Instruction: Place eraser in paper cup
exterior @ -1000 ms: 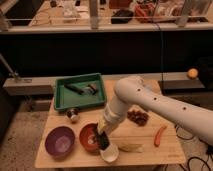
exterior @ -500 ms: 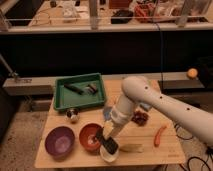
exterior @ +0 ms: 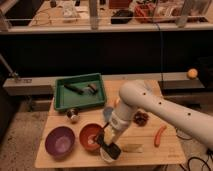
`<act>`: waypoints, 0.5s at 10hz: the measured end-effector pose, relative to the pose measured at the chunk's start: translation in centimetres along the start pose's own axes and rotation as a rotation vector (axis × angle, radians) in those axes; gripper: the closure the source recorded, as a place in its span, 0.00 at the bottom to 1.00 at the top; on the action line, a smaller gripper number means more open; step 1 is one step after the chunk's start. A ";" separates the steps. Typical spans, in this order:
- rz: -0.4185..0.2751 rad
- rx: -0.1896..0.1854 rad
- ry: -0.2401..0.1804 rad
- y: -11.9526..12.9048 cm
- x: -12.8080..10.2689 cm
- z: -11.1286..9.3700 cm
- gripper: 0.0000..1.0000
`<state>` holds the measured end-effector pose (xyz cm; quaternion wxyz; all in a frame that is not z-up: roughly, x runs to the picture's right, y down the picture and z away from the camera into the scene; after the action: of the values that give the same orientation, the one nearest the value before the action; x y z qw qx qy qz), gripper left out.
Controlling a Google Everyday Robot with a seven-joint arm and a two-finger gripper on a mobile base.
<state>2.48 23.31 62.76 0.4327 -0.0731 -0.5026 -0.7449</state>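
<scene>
Wood table is set before a dark bench w/ a long shelf behind, and the robot arm is reached over it from the right. Gripper is held well above the cup, near the front edge of the table, just beside the red bowl. A dark block, prob. the eraser, is seen at the gripper tip, over or at the cup mouth; if it is touching the rim or already inside cannot be told. Whether the gripper is clamped on it or spread also cannot be told. Step in hand is judged as the placing itself, approx. the last part of the task. Next move would call for the block to be released over the mouth and the arm lifted straight up, so the light cup is not tipped. As for containers: green tray at the back holds a dark long item and a greyish one; purple bowl looks empty; sth. dark is seen in the red bowl, not identified.
</scene>
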 end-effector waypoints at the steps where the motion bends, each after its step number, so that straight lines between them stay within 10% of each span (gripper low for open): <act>1: -0.005 -0.018 0.015 -0.2 -0.3 0.2 1.00; 5: -0.013 -0.010 0.069 -0.3 -0.8 0.7 0.77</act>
<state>2.55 24.37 62.40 0.4443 -0.0464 -0.4841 -0.7524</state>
